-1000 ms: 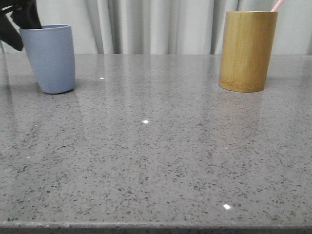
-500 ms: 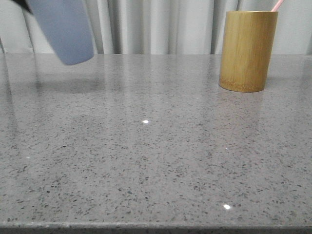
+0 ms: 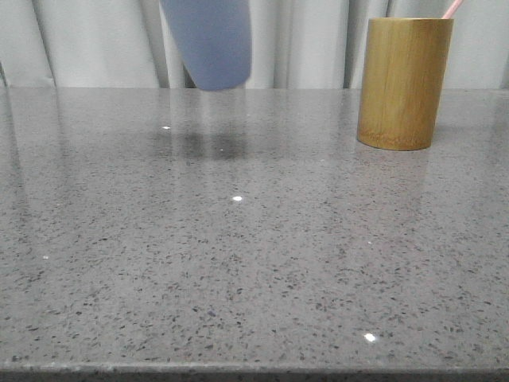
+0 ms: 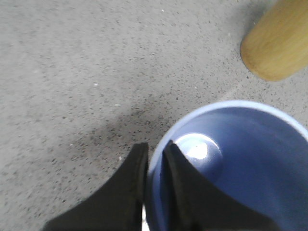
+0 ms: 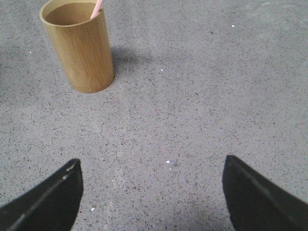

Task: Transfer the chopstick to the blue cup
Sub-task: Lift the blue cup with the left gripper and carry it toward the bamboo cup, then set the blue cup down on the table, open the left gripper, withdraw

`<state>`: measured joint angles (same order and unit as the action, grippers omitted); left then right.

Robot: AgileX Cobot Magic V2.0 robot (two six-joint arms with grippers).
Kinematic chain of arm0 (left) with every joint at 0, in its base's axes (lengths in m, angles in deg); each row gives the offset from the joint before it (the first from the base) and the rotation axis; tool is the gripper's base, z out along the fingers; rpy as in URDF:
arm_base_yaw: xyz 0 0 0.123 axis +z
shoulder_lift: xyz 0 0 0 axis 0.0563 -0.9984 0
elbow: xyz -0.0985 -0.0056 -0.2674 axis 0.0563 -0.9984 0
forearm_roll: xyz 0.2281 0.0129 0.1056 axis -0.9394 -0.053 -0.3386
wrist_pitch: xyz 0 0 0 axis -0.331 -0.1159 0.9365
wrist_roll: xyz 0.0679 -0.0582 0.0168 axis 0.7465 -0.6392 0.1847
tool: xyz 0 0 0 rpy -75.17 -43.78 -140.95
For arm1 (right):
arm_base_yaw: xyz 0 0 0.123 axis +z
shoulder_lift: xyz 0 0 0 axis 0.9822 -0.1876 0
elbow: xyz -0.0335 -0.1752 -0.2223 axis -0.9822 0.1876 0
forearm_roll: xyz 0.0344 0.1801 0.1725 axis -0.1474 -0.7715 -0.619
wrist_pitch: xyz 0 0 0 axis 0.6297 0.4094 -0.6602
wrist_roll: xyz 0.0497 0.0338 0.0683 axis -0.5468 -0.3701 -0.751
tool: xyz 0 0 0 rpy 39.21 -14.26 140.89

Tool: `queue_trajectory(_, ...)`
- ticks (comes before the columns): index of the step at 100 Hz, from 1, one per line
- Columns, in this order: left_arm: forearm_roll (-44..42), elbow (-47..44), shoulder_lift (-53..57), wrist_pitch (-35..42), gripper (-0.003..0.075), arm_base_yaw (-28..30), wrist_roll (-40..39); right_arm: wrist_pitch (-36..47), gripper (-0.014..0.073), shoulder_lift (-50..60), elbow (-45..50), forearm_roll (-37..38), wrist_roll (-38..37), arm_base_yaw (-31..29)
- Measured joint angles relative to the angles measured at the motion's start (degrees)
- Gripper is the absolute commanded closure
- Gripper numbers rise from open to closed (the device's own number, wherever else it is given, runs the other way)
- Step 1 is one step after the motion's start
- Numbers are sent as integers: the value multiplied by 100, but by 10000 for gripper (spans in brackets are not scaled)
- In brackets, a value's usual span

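1. My left gripper (image 4: 155, 159) has the blue cup (image 3: 208, 41) pinched by its rim, one finger inside the wall and one outside, jaws nearly closed on it.
2. From the front, the cup hangs in the air above the grey speckled table (image 3: 238, 255), a bit tilted, and its top runs out of frame. There's a soft shadow on the table under it.
3. My left wrist cam looks straight down into the cup (image 4: 231, 163), nothing inside it.
4. The chopstick (image 5: 97, 8) sits in the bamboo holder (image 3: 404, 83) over at the far right of the table, pink tip poking out over the rim (image 3: 452, 9).
5. My right gripper (image 5: 151, 187) is spread wide with nothing in it, hovering over bare table, the holder (image 5: 79, 45) well ahead of it.
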<state>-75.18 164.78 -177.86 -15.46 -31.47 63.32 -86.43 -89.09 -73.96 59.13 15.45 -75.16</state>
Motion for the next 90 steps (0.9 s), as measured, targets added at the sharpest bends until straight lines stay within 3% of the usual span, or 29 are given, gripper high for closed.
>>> queue_trajectory(32,-459,274,-657,-47,739,-478,0,0,0,0,0,-9,0,0)
queue_trajectory(90,-581,323,-951,-62,739,-488,4,0,0,0,0,-22,0,0)
